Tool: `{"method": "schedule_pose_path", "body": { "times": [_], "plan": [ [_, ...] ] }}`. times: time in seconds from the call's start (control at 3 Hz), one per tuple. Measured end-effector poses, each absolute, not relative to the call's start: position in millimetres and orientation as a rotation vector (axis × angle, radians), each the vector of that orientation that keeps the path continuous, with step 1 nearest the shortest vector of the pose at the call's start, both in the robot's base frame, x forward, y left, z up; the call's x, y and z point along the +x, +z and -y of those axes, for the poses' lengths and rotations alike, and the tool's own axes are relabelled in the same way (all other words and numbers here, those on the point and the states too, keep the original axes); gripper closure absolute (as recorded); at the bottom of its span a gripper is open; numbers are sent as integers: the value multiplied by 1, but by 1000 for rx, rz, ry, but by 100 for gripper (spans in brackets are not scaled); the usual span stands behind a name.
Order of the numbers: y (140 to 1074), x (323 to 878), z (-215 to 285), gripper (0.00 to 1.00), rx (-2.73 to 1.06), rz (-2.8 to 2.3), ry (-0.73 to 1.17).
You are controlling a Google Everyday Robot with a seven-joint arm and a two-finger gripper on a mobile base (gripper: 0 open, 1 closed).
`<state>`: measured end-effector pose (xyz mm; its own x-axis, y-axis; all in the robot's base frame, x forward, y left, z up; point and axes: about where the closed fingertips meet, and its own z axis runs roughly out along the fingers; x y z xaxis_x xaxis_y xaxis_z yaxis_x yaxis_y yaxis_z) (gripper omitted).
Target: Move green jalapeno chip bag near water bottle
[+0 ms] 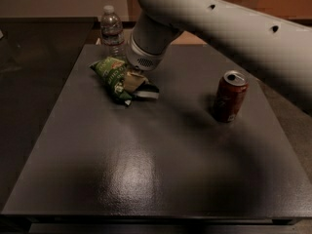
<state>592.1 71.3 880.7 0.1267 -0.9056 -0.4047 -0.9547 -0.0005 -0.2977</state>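
The green jalapeno chip bag (113, 75) lies crumpled on the dark table (146, 179) at the back left. It is a short way in front of the water bottle (112, 30), a clear bottle with a white cap at the table's back edge. My gripper (136, 86) reaches down from the large white arm (204, 18) and is opening at the right end of the bag. The bag rests low on the table surface.
A red-brown soda can (230, 96) stands open on the right side of the table. The white arm crosses above the back right of the table. A darker counter (39, 52) lies to the left of the table.
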Motion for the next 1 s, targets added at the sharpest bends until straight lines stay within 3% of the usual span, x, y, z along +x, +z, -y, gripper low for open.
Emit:
{"method": "schedule_pose_path", "body": {
  "times": [0.33, 0.67, 1.0],
  "plan": [
    [878, 598, -68, 14, -1925, -1780, 103],
    [878, 597, -69, 0, -1927, -1779, 103],
    [878, 597, -69, 0, -1928, -1779, 103]
  ]
}}
